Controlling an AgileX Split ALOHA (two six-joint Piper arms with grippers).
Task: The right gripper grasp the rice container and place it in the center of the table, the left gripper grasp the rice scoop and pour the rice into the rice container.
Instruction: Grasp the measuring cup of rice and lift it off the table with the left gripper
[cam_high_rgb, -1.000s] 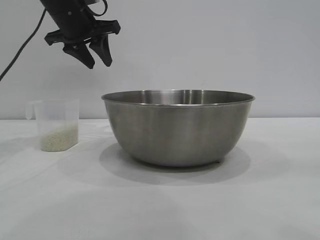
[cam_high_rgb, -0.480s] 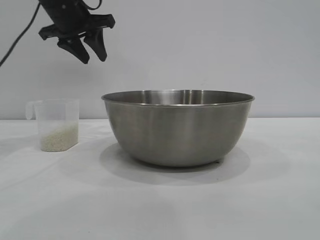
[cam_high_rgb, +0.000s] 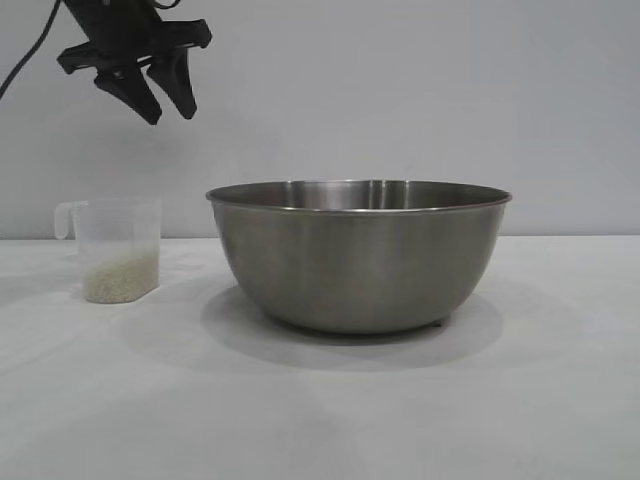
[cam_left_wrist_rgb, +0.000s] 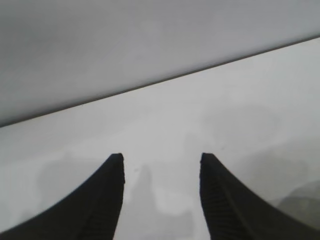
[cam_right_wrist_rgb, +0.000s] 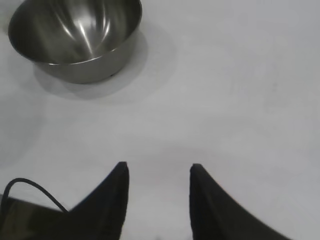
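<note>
The rice container (cam_high_rgb: 358, 255), a wide steel bowl, stands in the middle of the white table (cam_high_rgb: 330, 420). Left of it stands the rice scoop (cam_high_rgb: 118, 235), upright, with rice (cam_high_rgb: 120, 281) in its bottom. My left gripper (cam_high_rgb: 168, 112) hangs high above the scoop, open and holding nothing. In the left wrist view the left gripper (cam_left_wrist_rgb: 161, 159) has only bare table between its fingers. In the right wrist view my right gripper (cam_right_wrist_rgb: 158, 166) is open and empty over bare table, well away from the rice container (cam_right_wrist_rgb: 75, 35), whose inside looks empty. The right arm is outside the exterior view.
A plain grey wall (cam_high_rgb: 420, 90) rises behind the table. A black cable (cam_right_wrist_rgb: 35, 192) loops beside the right gripper's finger. Bare tabletop (cam_high_rgb: 560, 330) lies right of the bowl and in front of it.
My left gripper has risen and drifted left, away from the bowl, still open. The bowl and the scoop have stayed in place.
</note>
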